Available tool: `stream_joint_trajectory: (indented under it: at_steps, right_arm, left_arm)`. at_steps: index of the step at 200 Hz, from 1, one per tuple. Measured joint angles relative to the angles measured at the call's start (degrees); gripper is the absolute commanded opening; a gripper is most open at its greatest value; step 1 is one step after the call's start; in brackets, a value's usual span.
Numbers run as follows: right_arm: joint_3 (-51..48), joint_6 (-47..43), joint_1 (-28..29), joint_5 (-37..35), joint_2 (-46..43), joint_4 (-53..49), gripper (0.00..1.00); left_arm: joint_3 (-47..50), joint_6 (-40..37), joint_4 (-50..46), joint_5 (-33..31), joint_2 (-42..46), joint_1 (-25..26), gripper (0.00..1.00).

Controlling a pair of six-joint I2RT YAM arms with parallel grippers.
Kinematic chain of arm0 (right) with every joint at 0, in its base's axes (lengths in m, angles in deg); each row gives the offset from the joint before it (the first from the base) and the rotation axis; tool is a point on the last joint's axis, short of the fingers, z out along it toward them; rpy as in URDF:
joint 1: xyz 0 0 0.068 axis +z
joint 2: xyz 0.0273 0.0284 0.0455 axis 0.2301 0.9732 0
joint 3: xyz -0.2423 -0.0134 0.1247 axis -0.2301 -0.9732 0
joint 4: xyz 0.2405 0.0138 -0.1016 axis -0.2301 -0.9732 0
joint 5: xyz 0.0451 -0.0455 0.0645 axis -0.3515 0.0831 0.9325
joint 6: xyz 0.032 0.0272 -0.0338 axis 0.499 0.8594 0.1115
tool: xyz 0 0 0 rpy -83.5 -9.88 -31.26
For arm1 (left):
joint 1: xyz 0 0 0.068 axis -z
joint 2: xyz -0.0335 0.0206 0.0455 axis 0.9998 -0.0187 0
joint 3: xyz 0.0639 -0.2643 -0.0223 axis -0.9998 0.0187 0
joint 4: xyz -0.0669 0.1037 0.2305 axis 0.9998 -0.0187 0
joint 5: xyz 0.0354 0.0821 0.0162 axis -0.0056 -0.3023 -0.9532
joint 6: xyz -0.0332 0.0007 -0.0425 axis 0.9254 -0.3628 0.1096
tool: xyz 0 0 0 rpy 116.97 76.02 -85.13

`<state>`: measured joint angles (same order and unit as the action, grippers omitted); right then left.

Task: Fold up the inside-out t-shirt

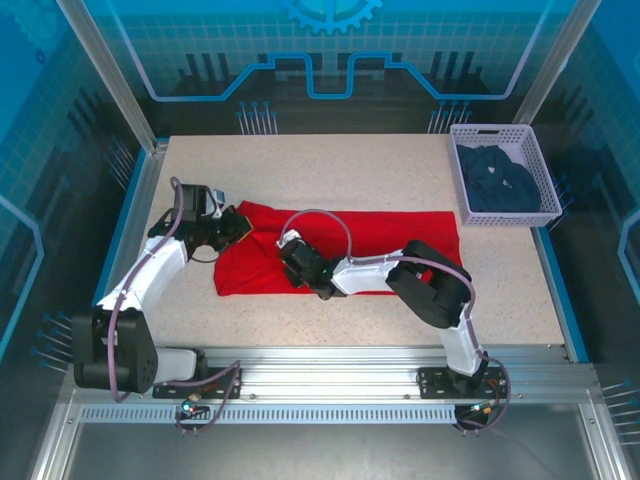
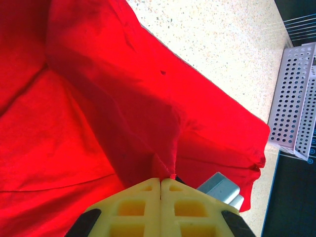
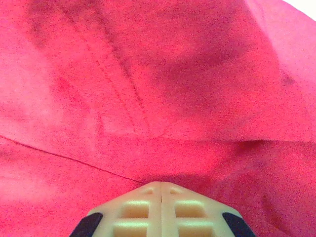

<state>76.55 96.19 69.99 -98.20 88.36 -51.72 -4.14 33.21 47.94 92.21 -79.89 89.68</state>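
Grasp step: inside-out t-shirt (image 1: 385, 235) lies spread mid-counter (image 1: 300, 160), left jaws closed, pinching a fold at its left end, right jaws closed on cloth near its middle; next move, I judge, needs a coordinated lift-and-fold without losing either pinch.

Looking down on a speckled beige table (image 1: 350, 160), bordered by blue strips (image 1: 558, 290) along both sides. Facing glowing blue see-through walls (image 1: 200, 50) at the back and flanks, printed with a pale grid, angular line work and a gear emblem (image 1: 330, 10). Noticing silver posts (image 1: 105, 70) slanting up at the back corners. Finding a white perforated basket (image 1: 490, 128) at the table's far right corner, holding dark blue cloth (image 1: 500, 180). Tracing a ribbed metal rail (image 1: 330, 362) along the near edge. Taking in bright, even light, casting soft shadows.
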Motion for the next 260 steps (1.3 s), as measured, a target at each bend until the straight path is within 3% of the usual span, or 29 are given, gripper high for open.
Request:
stream_joint_trajectory:
  at_steps: [11,35,62,82,101,124,158,215,221,246,260]
  right_arm:
    - [-0.37,-0.83,0.0,0.85,-0.04,1.79,0.04]
    - [-0.48,-2.89,0.0,2.25,-0.02,4.59,0.36]
    - [1.44,-4.94,0.07,1.99,1.11,5.27,0.49]
    - [4.26,-5.51,0.24,0.15,2.91,4.68,0.51]
    - [6.91,-5.62,0.37,-2.54,4.48,4.13,0.46]
    - [8.66,-5.29,0.37,-5.95,5.68,3.08,0.22]
    - [8.92,-4.63,0.39,-9.68,5.77,1.7,0.0]
    - [1.01,-5.2,0.39,-8.22,1.77,3.72,0.0]
    - [-0.15,-5.46,0.39,-7.61,1.14,4.28,0.08]
    - [-1.53,-7.32,0.63,-6.1,0.61,6.56,0.59]
    - [-1.31,-8.59,1.16,-6.25,0.63,7.82,0.71]
  left_arm:
    - [0.0,0.0,0.11,0.02,0.0,0.0,0.0]
    - [0.0,0.0,0.39,0.0,0.0,0.0,0.0]
    - [0.0,0.0,0.39,0.04,0.0,0.0,0.0]
    - [0.0,0.0,0.46,0.17,-0.02,0.0,0.0]
    - [0.0,0.0,0.85,0.48,0.0,0.0,0.0]
    - [0.0,0.0,1.11,0.68,0.0,0.0,0.0]
    - [0.0,0.0,1.25,0.87,-0.02,0.0,0.0]
    - [0.0,0.0,1.25,0.87,-0.15,0.0,0.0]
    - [0.0,0.0,1.25,0.87,-0.24,0.0,0.0]
    - [0.0,0.0,1.25,0.87,-0.35,0.0,0.0]
    - [0.0,0.0,1.25,0.9,-0.33,0.0,0.0]
